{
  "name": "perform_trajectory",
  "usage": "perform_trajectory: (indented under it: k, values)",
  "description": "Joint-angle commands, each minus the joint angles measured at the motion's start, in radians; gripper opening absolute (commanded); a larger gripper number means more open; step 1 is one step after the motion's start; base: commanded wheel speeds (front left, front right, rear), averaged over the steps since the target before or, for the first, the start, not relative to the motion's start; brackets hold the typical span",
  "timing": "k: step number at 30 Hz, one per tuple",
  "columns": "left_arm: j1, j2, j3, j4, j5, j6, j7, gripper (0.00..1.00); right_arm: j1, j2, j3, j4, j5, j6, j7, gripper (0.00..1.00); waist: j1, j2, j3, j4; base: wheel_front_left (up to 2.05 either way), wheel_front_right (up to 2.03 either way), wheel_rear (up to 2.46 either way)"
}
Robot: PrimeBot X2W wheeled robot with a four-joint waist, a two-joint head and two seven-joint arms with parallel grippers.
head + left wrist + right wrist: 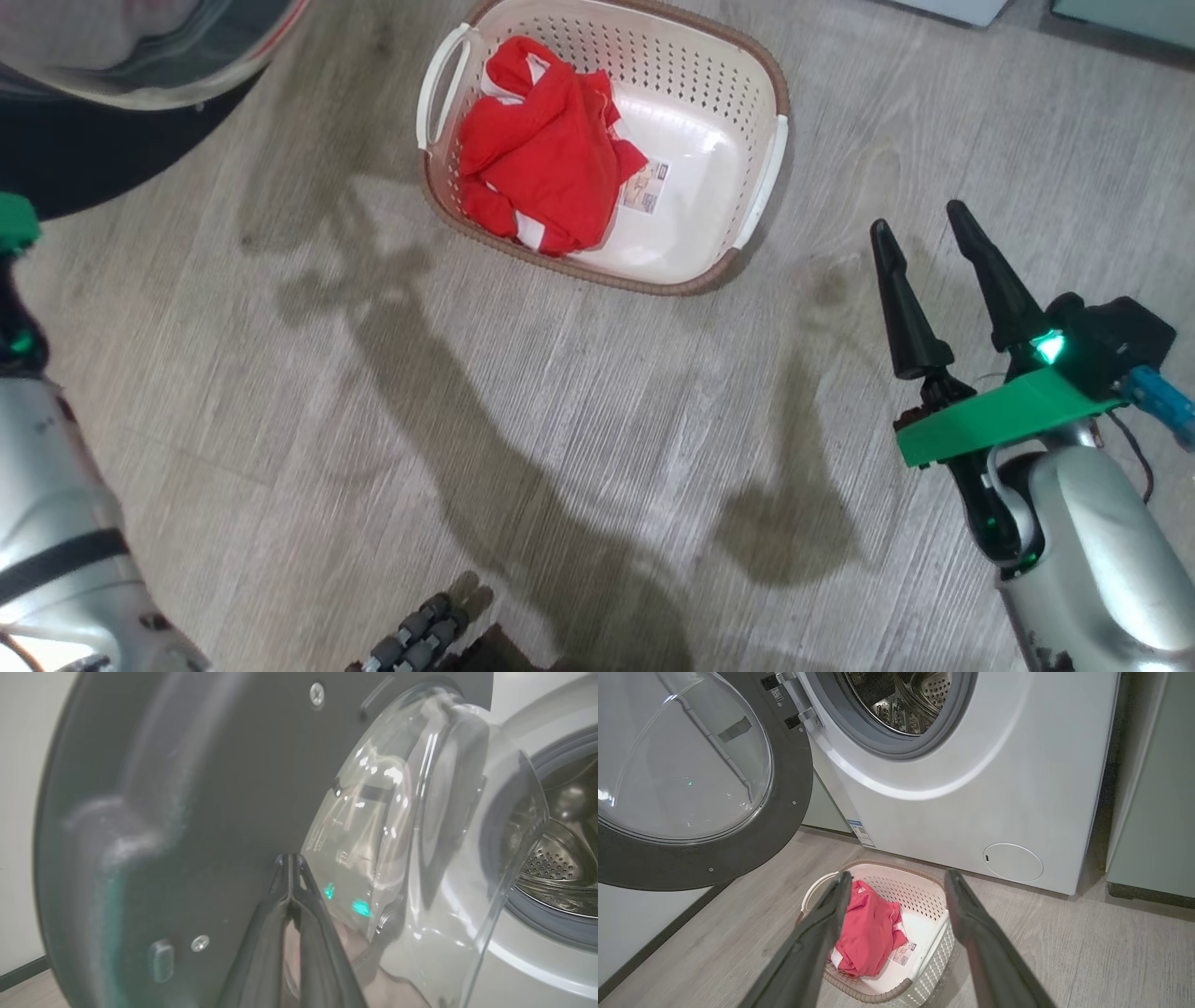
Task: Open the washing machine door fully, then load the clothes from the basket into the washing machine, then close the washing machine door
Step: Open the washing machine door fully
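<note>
The washing machine door [784, 788] stands swung open to the left of the washing machine [971, 788], baring the steel drum [901, 700]. In the left wrist view my left gripper [290, 859] is shut and empty, its tips at the door's [210, 788] dark inner face beside the clear glass bowl [420, 812]. The cream basket [695, 93] sits on the floor with the red clothes [541, 159] heaped at its left end. My right gripper [920, 222] hangs open to the basket's right. In the right wrist view, the right gripper [897, 877] points at the basket [920, 891] and clothes [868, 928].
The door's [93, 159] black rim and glass overhang the floor at the head view's upper left. A pale green cabinet [1153, 812] stands right of the machine, and a round service flap [1013, 862] sits low on its front. Grey wood floor [560, 420] lies between me and the basket.
</note>
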Motion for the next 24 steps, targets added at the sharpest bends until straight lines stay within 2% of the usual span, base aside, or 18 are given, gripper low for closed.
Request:
perform_trajectory:
  k: [1, 5, 14, 24]
  values:
    - [-0.009, 0.069, 0.032, -0.022, 0.009, -0.003, -0.005, 0.0, 0.002, 0.001, 0.02, -0.039, -0.008, 0.0, 0.008, 1.0, -0.0001, 0.0, 0.005, -0.002, 0.0, 0.0, 0.0]
    - [-0.029, 0.071, 0.046, -0.013, 0.026, -0.008, -0.005, 0.0, 0.007, -0.001, 0.018, -0.048, -0.011, 0.0, 0.013, 1.0, -0.0001, 0.0, 0.009, -0.003, 0.0, 0.0, 0.0]
    - [0.007, 0.026, 0.044, -0.072, 0.056, -0.015, -0.005, 0.0, 0.011, 0.012, 0.03, -0.016, -0.003, 0.0, 0.004, 1.0, -0.0001, 0.0, -0.047, -0.009, 0.0, 0.0, 0.0]
    - [0.099, 0.012, -0.065, -0.107, 0.084, -0.017, -0.005, 0.0, 0.005, 0.041, 0.047, 0.049, 0.025, 0.0, -0.029, 1.0, -0.0001, 0.0, -0.166, -0.03, 0.0, 0.0, 0.0]
